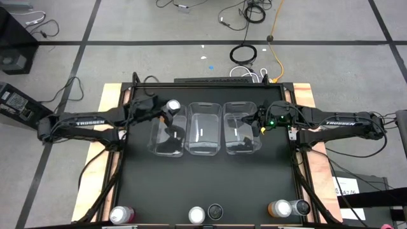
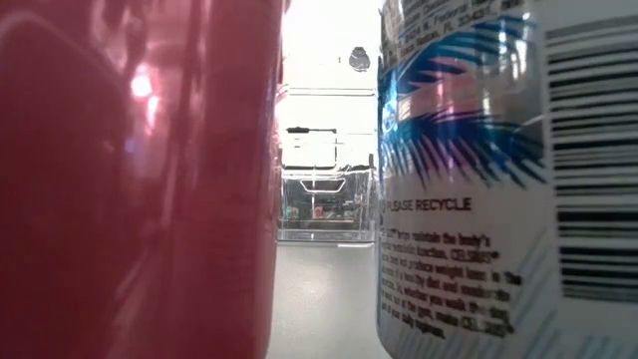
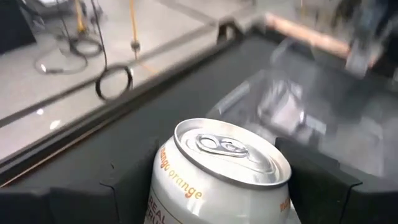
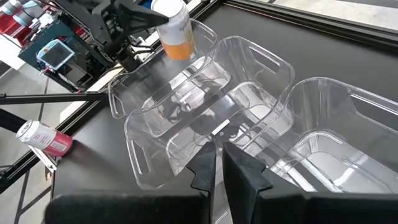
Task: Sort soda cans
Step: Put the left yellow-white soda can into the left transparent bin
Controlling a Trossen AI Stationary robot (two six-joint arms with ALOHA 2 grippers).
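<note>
While the left gripper (image 1: pixel 166 112) clamps a white-and-orange silver-topped soda can (image 1: pixel 173 105) above the leftmost clear plastic bin (image 1: pixel 166 144), right gripper (image 4: pixel 217 163) hangs closed, empty, over the rightmost bin (image 1: pixel 242 144).

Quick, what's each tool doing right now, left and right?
Left tool: closed on an orange soda can above the left bin.
Right tool: shut, empty.

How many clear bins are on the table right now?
3, side by side in a row mid-table: left bin, middle bin, right bin. None looks hidden.
</note>
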